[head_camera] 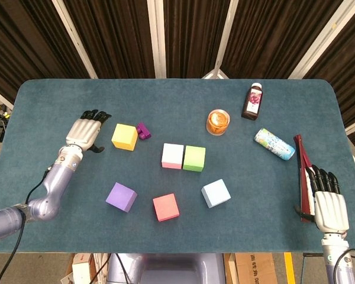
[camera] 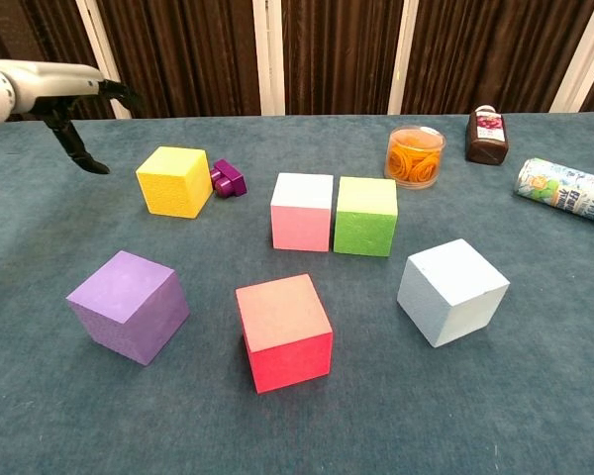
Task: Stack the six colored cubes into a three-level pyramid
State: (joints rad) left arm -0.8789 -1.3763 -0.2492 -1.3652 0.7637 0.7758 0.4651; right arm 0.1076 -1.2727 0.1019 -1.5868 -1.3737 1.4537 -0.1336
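Six cubes lie apart on the blue table. The yellow cube (head_camera: 124, 136) (camera: 174, 181) sits at the left back. A pale pink cube (head_camera: 173, 156) (camera: 302, 212) and a green cube (head_camera: 194, 158) (camera: 365, 216) touch side by side in the middle. In front lie the purple cube (head_camera: 120, 197) (camera: 130, 305), the red-pink cube (head_camera: 165, 207) (camera: 284, 332) and the light blue cube (head_camera: 216, 193) (camera: 452, 291). My left hand (head_camera: 86, 130) (camera: 59, 84) hovers open just left of the yellow cube, holding nothing. Open too, my right hand (head_camera: 327, 204) hovers at the table's right front edge, out of the chest view.
A small purple block (head_camera: 144, 131) (camera: 228, 179) touches the yellow cube's right side. At the back right stand an orange jar (head_camera: 218, 122) (camera: 415, 155), a dark bottle (head_camera: 253, 101) (camera: 486, 134) and a lying patterned can (head_camera: 274, 144) (camera: 564, 191). A dark red tool (head_camera: 303, 170) lies beside my right hand.
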